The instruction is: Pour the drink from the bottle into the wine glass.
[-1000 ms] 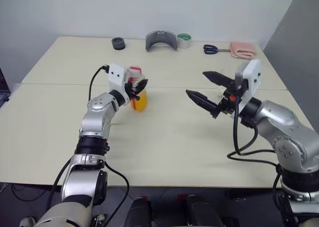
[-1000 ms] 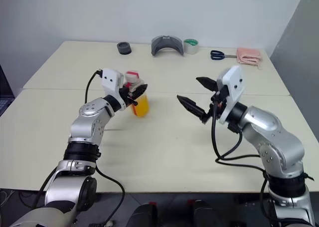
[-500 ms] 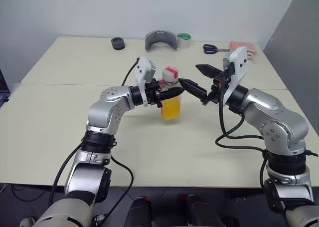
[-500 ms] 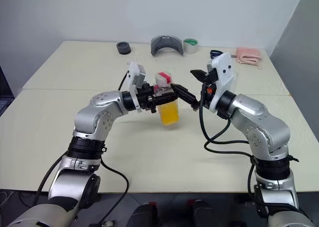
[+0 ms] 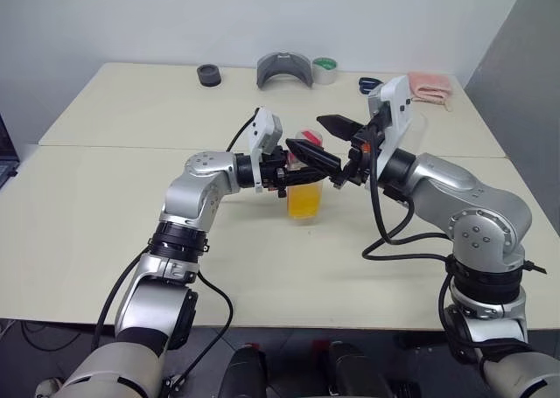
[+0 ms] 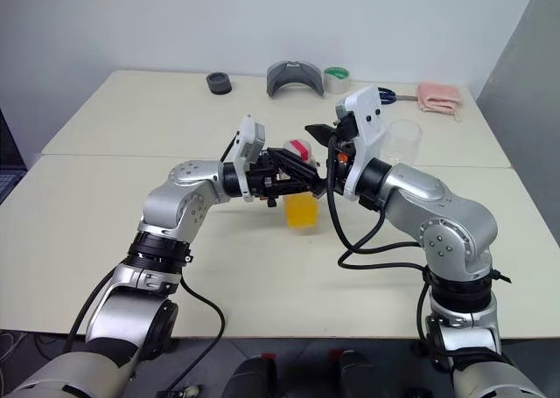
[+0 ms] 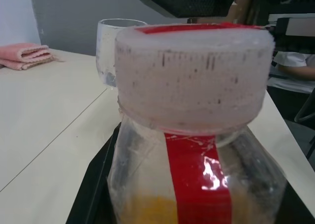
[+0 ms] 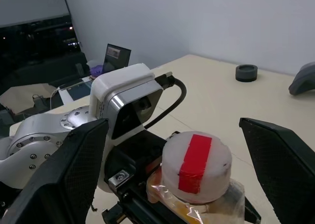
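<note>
Left gripper [image 5: 293, 172] is clamped on the bottle [image 5: 305, 188], fingers pinching its neck and shoulder just under the cap, reaching in level from the robot's left. Bottle upright, held over the middle of the table [image 5: 131, 214] — its base is off the surface, how far is hard to say from the head views. The drink [image 5: 304, 202] fills the lower part of the bottle, orange-yellow. White cap [image 8: 196, 166] with a red band across the top is on; the red strip runs down the side in the left wrist view.

Right gripper [image 5: 331, 144] is spread wide, one finger on each side of the cap and a little above it — not touching it. In the right wrist view the two black fingers [image 8: 81, 171] stand well apart with the cap centred between them.

Wine glass [image 6: 402, 141] stands upright on the table behind the right arm, toward the far right side, apart from the bottle; its bowl also shows past the cap in the left wrist view.

Along the far edge: black tape roll [image 5: 208, 74], grey curved object [image 5: 284, 69], green tape roll [image 5: 325, 69], scissors [image 5: 369, 85], pink cloth [image 5: 432, 87].
</note>
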### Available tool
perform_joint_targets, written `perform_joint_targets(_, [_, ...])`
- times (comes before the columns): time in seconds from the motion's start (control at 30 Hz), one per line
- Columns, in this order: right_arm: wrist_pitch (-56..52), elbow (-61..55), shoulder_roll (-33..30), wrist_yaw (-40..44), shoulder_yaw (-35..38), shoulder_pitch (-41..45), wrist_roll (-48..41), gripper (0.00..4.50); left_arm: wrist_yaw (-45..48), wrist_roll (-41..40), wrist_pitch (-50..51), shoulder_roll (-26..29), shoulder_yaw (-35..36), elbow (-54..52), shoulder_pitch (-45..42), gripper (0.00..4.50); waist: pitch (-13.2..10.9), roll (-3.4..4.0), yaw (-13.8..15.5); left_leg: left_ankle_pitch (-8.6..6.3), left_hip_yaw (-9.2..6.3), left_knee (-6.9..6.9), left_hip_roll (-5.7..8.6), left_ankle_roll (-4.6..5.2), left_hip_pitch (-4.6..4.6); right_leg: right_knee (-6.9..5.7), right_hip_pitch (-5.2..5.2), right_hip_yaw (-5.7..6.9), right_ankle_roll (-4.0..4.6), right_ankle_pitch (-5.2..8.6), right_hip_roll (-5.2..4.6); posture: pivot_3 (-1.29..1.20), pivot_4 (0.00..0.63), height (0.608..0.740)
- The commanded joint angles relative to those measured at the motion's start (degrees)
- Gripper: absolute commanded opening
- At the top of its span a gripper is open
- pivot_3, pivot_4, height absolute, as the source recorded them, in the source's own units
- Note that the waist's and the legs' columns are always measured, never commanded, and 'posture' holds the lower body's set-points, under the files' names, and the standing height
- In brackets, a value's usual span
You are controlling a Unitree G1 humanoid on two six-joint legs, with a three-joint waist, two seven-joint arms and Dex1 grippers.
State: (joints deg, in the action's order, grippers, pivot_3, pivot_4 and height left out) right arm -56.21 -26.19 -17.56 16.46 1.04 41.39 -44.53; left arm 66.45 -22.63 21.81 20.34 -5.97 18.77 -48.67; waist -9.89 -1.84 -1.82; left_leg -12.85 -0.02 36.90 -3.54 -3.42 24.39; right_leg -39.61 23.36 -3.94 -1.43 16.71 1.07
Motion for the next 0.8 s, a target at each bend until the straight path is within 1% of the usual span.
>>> perform_joint_targets(0.03, [0.47,-1.66,0.11,-0.71,0.20,0.84,0.25,4.50,0.94,-0.39,-1.70,-0.38,0.70,-1.07,-2.34,1.82,0.00,0.00,0.00,0.00,0.00,0.00,0.00,0.00,0.00,0.00,0.00,0.00,0.00,0.00,0.00,0.00,0.150,0.740])
perform_joint_targets(0.33, [2.77,0.74,-0.24,0.60,-0.88,0.43,3.76,4.50,1.06,-0.44,-1.66,-0.25,0.92,-1.94,-2.23,1.82,0.00,0.00,-0.01,0.00,0.00,0.00,0.00,0.00,0.00,0.00,0.01,0.00,0.00,0.00,0.00,0.00,0.150,0.740])
perform_joint_targets(0.53, [3.16,1.39,-0.28,1.80,-0.95,-0.05,4.55,4.50,0.40,-0.26,-1.90,-0.21,1.17,-1.87,-2.05,1.82,0.00,0.00,-0.01,0.00,0.00,0.00,0.00,0.00,0.01,0.00,0.02,0.00,0.00,0.00,0.00,0.00,0.150,0.740])
perform_joint_targets(0.63, [3.34,1.56,0.14,1.75,-0.51,-0.28,4.80,3.88,0.27,-0.17,-2.08,-0.35,1.03,-2.04,-1.80,1.82,0.00,0.00,-0.01,0.00,0.00,0.00,0.00,0.00,0.01,0.00,0.02,0.00,0.00,0.00,0.00,0.00,0.150,0.740])
perform_joint_targets(0.77, [3.17,1.58,0.08,2.31,-0.56,-0.30,4.73,2.52,0.20,-0.18,-2.14,-0.41,1.02,-2.05,-1.78,1.82,0.00,0.00,-0.01,0.00,0.00,0.00,0.00,0.00,0.02,0.00,0.03,0.00,0.00,0.00,0.00,0.00,0.150,0.740])
perform_joint_targets(0.8, [3.16,1.59,0.12,2.36,-0.54,-0.29,4.75,2.11,0.19,-0.18,-2.17,-0.42,1.03,-2.03,-1.79,1.82,0.00,0.00,-0.01,0.00,0.00,0.00,0.00,0.00,0.02,0.00,0.03,0.00,0.00,0.00,0.00,0.00,0.150,0.740])
